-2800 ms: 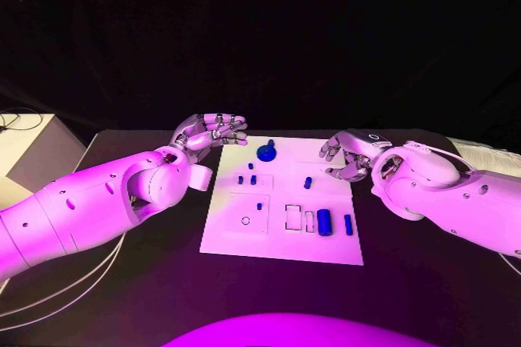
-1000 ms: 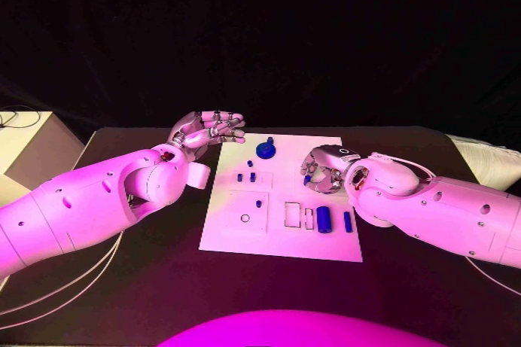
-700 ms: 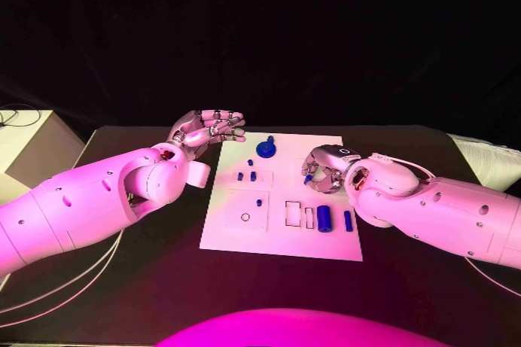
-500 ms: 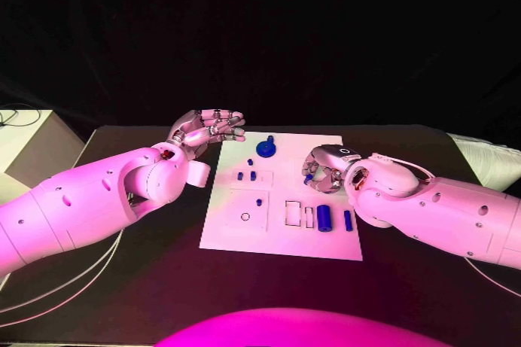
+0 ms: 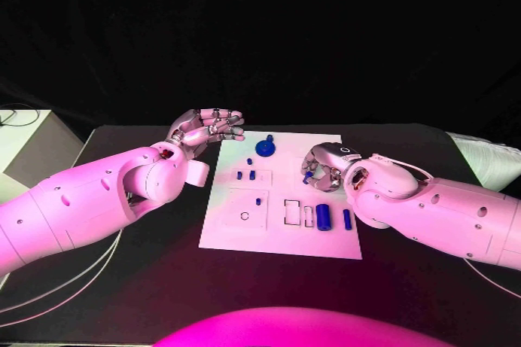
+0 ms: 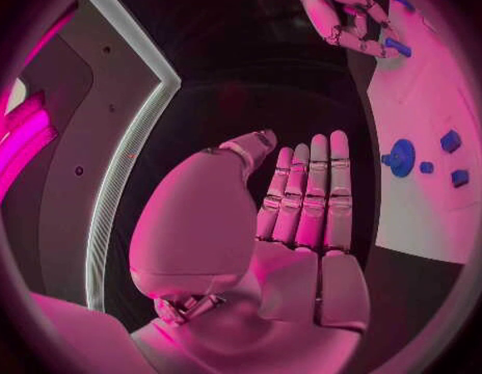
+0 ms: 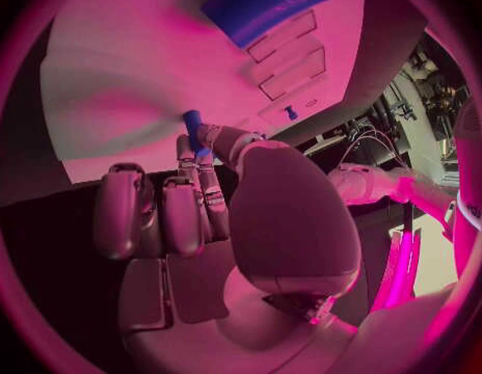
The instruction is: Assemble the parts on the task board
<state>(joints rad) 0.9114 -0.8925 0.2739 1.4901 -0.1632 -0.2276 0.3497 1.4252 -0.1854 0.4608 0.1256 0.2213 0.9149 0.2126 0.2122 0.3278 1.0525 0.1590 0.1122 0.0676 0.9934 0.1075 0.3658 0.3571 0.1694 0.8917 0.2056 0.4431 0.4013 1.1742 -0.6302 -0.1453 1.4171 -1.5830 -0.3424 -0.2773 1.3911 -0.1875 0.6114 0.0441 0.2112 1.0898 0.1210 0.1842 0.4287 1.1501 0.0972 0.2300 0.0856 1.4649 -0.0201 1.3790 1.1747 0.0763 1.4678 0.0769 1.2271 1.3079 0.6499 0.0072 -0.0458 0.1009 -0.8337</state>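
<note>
The white task board [image 5: 277, 238] lies in the middle of the black table. My right hand [image 5: 326, 166] hovers over its right half and pinches a small blue peg [image 5: 307, 178] between thumb and a finger; the right wrist view shows this peg [image 7: 194, 125] at the fingertips, just above the board [image 7: 148, 66]. My left hand [image 5: 206, 127] is raised beside the board's far left corner, fingers loosely bent, holding nothing [image 6: 293, 216]. On the board lie a blue round knob [image 5: 266, 146], a thick blue cylinder [image 5: 324, 215] and a slim blue bar [image 5: 348, 219].
Several small blue pieces [image 5: 245, 175] stand on the board's left half, with a tiny peg [image 5: 257, 202] and a ring [image 5: 245, 216] nearer me. Rectangular slots [image 5: 292, 211] sit beside the cylinder. A pale box [image 5: 27, 147] stands at the table's left edge.
My right hand has moved from the board's far right edge in over the board and has taken hold of the small blue peg that lay there. My left hand has stayed in place.
</note>
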